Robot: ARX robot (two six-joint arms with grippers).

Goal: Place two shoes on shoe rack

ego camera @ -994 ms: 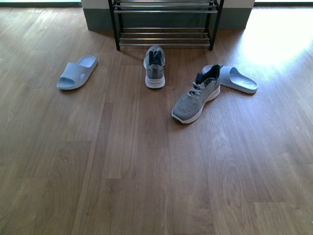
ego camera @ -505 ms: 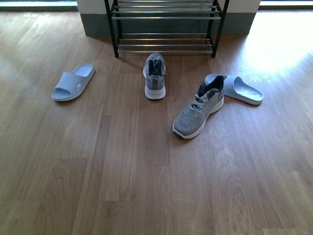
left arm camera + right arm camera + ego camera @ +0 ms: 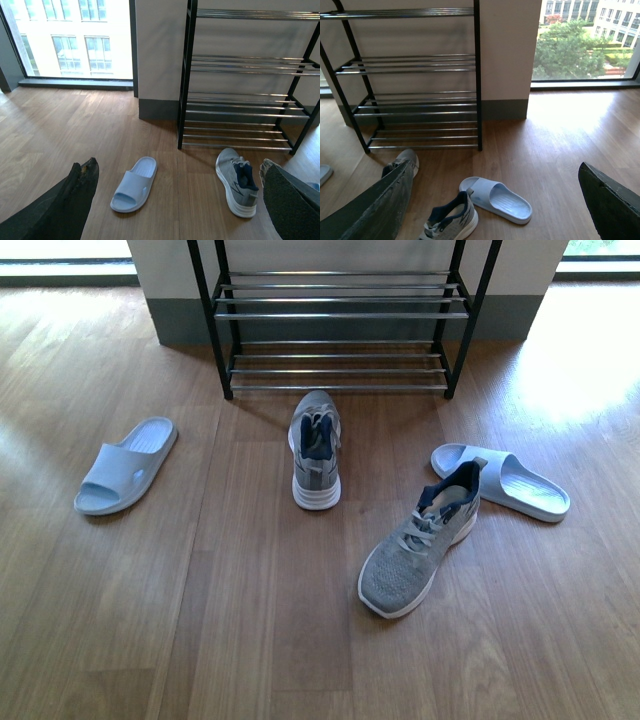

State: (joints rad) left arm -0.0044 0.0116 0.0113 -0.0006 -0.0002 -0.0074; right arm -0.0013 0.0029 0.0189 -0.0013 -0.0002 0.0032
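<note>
Shoe rack (image 3: 340,315) is standing far centre. First sneaker (image 3: 315,450) is lying just in front of it; second sneaker (image 3: 420,555) is lying nearer, to the right. Left pincer (image 3: 177,165) and right pincer (image 3: 495,167) are both hanging spread apart, well short of the rack.

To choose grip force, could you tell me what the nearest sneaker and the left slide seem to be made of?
The sneaker looks like matte knit fabric: speckled grey weave, laces, a white sole, probably rubber or foam. The slide looks like moulded foam or rubber: one smooth, seamless pale-blue piece.
</note>
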